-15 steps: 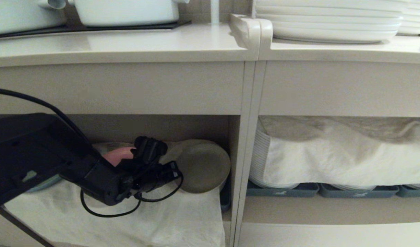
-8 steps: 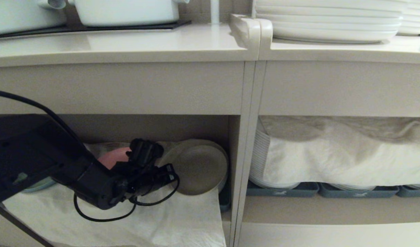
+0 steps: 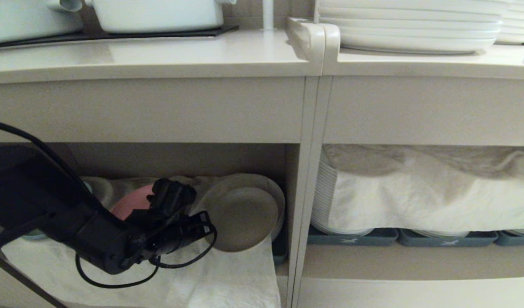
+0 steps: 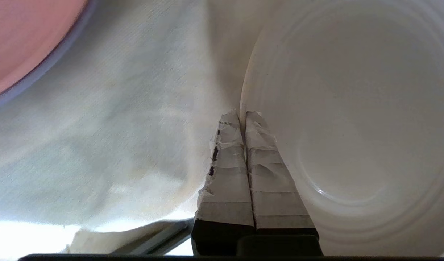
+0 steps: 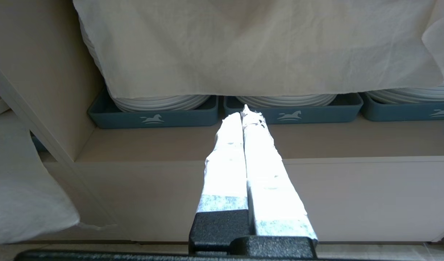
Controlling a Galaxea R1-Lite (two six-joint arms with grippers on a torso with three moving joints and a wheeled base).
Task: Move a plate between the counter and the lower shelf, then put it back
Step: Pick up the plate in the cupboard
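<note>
The small cream plate [image 3: 241, 220] hangs tilted on edge in the lower shelf [image 3: 180, 159], above the white cloth [image 3: 227, 278]. My left gripper [image 3: 207, 224] is shut on its left rim. In the left wrist view the two taped fingers [image 4: 260, 152] pinch the rim, with the plate [image 4: 352, 108] spreading to one side of the gripper [image 4: 242, 114]. The counter [image 3: 180, 55] runs above the shelf. My right gripper [image 5: 245, 112] is shut and empty, parked before the compartment with grey-blue trays [image 5: 153, 117]; it does not show in the head view.
A larger pale plate [image 3: 270, 188] leans behind the held one, and a pink plate [image 3: 131, 197] lies further left. White pots [image 3: 159, 15] stand on the hob. Stacked white dinner plates [image 3: 411, 30] sit on the right top. A vertical divider [image 3: 302, 192] bounds the shelf.
My left arm has drawn back and to the left with the plate in its grip. More of the pale plate behind now shows. The right arm has not moved.
</note>
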